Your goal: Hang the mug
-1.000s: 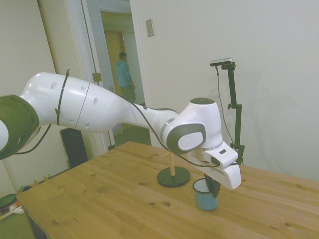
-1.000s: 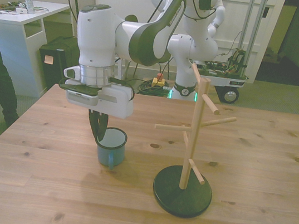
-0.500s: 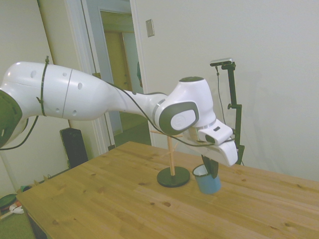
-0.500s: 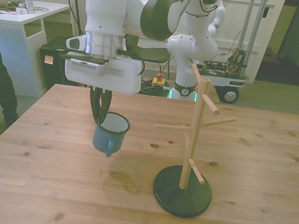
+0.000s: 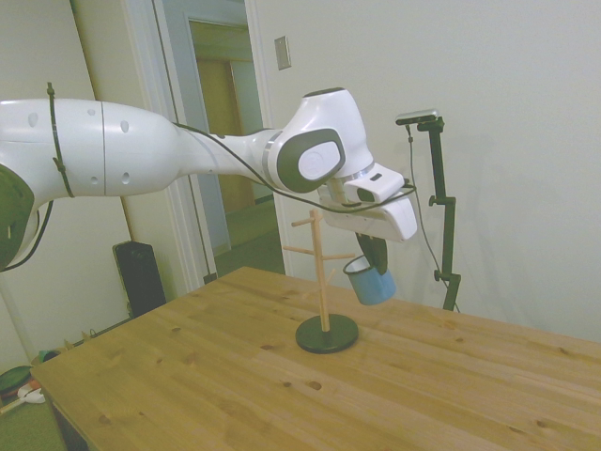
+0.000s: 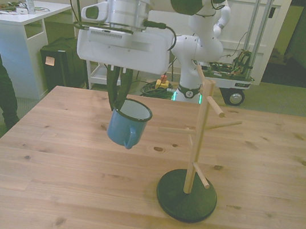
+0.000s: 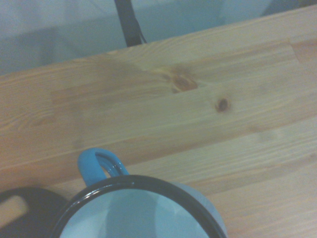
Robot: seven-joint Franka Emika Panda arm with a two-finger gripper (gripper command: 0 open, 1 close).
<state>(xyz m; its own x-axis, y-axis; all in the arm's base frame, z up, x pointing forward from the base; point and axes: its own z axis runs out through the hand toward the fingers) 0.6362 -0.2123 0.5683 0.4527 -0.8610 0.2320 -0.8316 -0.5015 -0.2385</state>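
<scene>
The gripper [image 6: 117,100] has its 2 dark fingers pinched on the rim of the mug [image 6: 127,125], which hangs tilted in the air, clear of the wooden table [image 6: 252,221], handle [image 6: 130,143] low and toward the camera in the front view. The mug is on the front view's left of the wooden rack [image 6: 197,138], level with its middle pegs and apart from them. The rack's round black base [image 6: 186,195] sits on the knotty planks. Behind are a white desk [image 6: 18,14], a wheeled cart [image 6: 236,75] and, in the side view, a doorway [image 5: 225,122].
</scene>
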